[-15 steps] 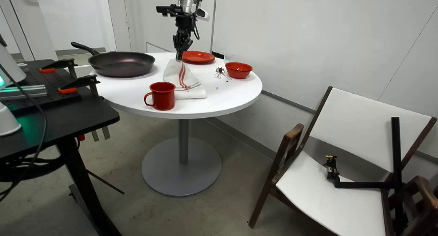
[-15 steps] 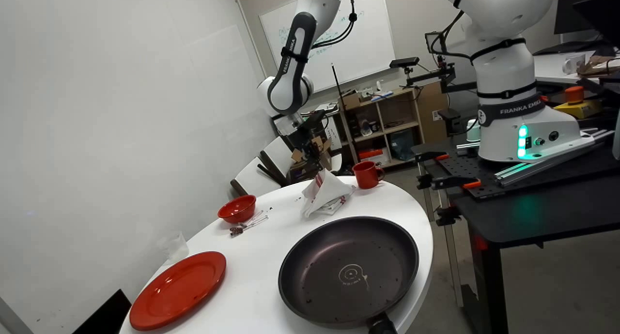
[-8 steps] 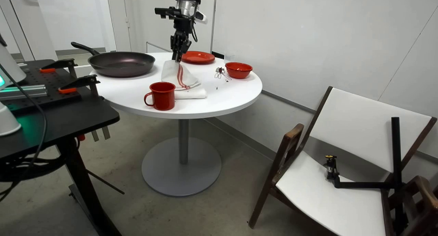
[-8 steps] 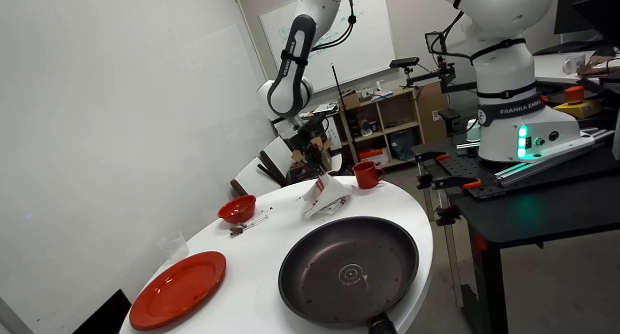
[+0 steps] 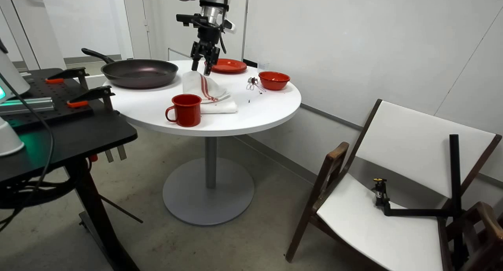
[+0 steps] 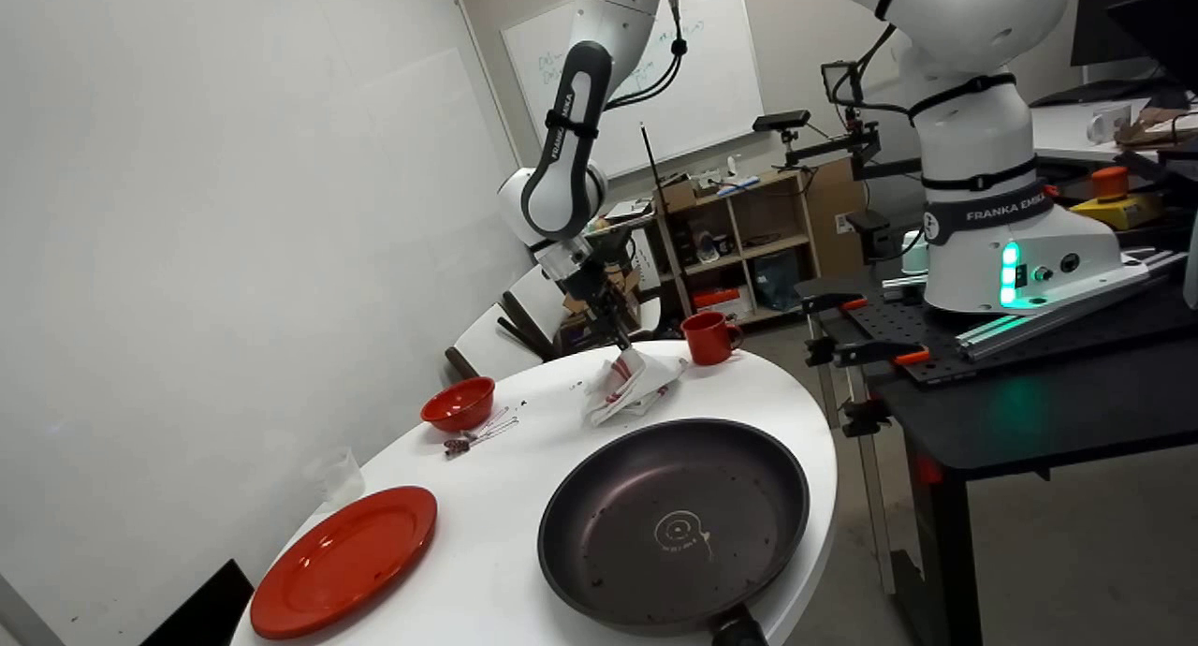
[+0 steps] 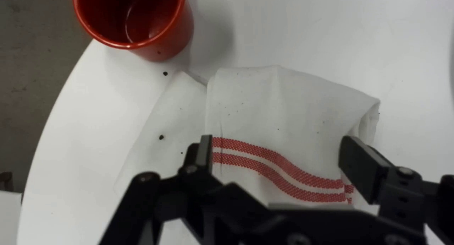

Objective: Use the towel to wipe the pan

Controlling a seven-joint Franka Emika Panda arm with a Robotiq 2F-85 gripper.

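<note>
End effector (image 7: 282, 161) spread wide over towel (image 7: 280, 106), stripes running b/w the jaws, nothing pinched; can't tell if tips touch cloth. Towel lies folded + rumpled on table (image 5: 257, 110), near mug (image 5: 187, 112), apart from pan (image 6: 674, 524). Progress: towel not in pan, not gripped. Dark specks (image 6: 596, 582) on pan floor in an exterior view, so wiping prob. not finished. Crumbs (image 7: 161, 137) on towel may mean some wiping done; can't confirm. Left, my read: grip towel, carry to pan, wipe.

Hidden/unclear: end effector blocks part of towel in wrist view; towel underside n/a. Pan's handle (image 6: 737, 629) cut off at bottom edge in an exterior view. Dark sliver at far right of wrist view, can't ID. Clear thing (image 6: 339, 477) near plate (image 6: 346, 562) hard to make out. Wire thing (image 5: 252, 81) by bowl (image 5: 274, 81), poss. whisk, too small.
</note>
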